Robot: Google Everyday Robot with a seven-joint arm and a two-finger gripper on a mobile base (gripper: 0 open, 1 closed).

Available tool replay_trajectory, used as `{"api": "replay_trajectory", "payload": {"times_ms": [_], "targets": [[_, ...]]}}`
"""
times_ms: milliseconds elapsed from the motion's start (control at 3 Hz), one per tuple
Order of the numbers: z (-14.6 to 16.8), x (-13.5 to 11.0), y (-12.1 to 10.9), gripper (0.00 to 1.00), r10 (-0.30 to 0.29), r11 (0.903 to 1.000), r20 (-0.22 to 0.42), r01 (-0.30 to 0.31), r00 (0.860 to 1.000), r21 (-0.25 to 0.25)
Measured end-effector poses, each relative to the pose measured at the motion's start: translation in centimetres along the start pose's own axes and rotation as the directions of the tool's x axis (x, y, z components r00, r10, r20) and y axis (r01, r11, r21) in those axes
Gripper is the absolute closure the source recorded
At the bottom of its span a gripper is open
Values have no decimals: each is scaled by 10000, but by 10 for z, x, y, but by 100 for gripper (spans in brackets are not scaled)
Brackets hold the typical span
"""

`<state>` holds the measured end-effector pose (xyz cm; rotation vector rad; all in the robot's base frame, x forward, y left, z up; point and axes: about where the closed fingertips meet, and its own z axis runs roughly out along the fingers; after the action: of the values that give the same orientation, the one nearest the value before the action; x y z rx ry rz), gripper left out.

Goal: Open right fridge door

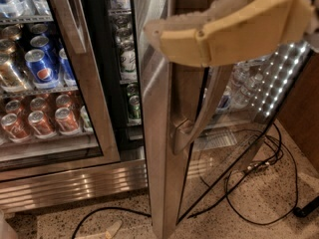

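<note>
The right fridge door (pixel 158 148) stands swung out from the cabinet, with its wide brushed steel frame edge-on in the middle of the camera view. Its long angled steel bar handle (pixel 207 108) runs down the frame's right side to a bracket (pixel 180 133). My tan gripper (pixel 174 36) reaches in from the upper right, close to the camera. It crosses in front of the top of the handle, and its tip lies over the door frame. Whether it touches the handle is hidden.
The left glass door (pixel 75 83) is shut over blue Pepsi cans (pixel 42 68) and orange cans (pixel 65 119). Bottles and cans (pixel 130 59) fill the opened compartment. Black cables (pixel 249 183) loop over the speckled floor at right. A steel kick grille (pixel 75 183) runs along the bottom.
</note>
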<state>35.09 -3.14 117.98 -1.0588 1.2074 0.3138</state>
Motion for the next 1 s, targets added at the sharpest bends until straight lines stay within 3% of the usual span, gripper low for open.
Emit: {"api": "replay_trajectory", "payload": {"times_ms": [1000], "targets": [[0, 0, 0, 55, 0, 10000, 0, 0, 10000, 0]]}}
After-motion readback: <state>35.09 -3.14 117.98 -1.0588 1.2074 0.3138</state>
